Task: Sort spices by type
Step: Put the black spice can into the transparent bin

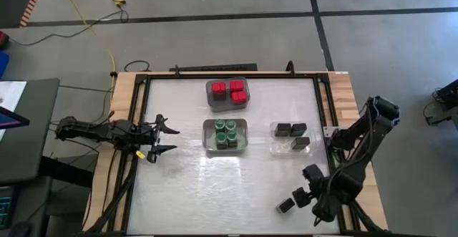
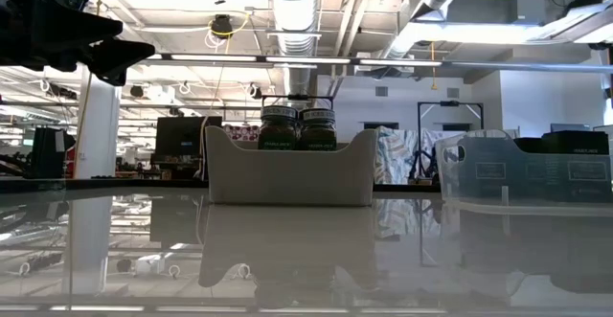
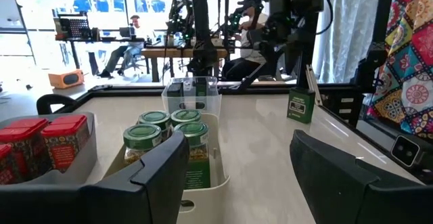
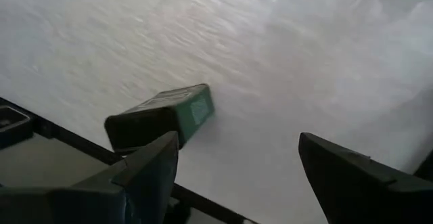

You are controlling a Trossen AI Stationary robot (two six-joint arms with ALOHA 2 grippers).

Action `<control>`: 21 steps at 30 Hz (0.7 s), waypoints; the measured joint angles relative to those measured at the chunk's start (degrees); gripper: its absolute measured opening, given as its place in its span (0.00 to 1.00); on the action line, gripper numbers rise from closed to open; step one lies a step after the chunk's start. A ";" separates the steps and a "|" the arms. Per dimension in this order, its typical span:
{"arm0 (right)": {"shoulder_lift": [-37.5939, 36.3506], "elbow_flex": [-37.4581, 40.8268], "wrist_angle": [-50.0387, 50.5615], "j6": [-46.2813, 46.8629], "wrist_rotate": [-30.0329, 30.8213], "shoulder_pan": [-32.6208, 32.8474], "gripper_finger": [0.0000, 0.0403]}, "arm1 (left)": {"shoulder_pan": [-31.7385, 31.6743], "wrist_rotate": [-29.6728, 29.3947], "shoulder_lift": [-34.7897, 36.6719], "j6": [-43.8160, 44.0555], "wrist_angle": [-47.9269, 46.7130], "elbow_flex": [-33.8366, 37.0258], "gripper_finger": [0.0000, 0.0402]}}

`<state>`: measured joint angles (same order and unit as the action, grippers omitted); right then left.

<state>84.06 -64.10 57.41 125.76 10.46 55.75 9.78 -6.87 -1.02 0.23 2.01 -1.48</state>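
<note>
Red-topped containers (image 1: 231, 90), green-lidded jars (image 1: 226, 132), dark tins (image 1: 292, 133), white table (image 1: 186, 187)

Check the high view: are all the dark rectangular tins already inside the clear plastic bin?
No. One dark rectangular tin lies on the white table by the right gripper, outside the clear plastic bin.

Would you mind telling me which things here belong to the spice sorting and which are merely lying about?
Part of the job:
- red-topped containers in the far bin
- green-lidded jars in the middle bin
- dark tins in the clear bin
- one loose dark tin by the open right gripper
- open left gripper, waiting at the table's left

Lying about:
- yellow cable on the floor
</note>
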 joint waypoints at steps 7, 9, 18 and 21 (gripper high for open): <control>3.91 -3.33 -0.73 6.81 0.04 -0.39 0.82 | -0.01 0.02 0.00 0.00 0.01 0.00 0.61; 5.52 -4.14 -0.70 7.27 0.04 -0.84 0.82 | 0.00 0.02 0.00 0.00 0.01 -0.01 0.61; 11.53 -8.88 -2.89 6.49 0.16 -3.90 0.82 | 0.00 0.01 0.00 0.00 0.01 0.00 0.61; 12.73 -9.37 -2.47 6.57 0.09 -4.22 0.82 | 0.00 -0.01 0.00 0.02 0.01 0.01 0.61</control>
<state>96.79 -73.46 54.94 132.33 10.55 51.53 9.78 -6.87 -1.02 0.25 2.02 -1.48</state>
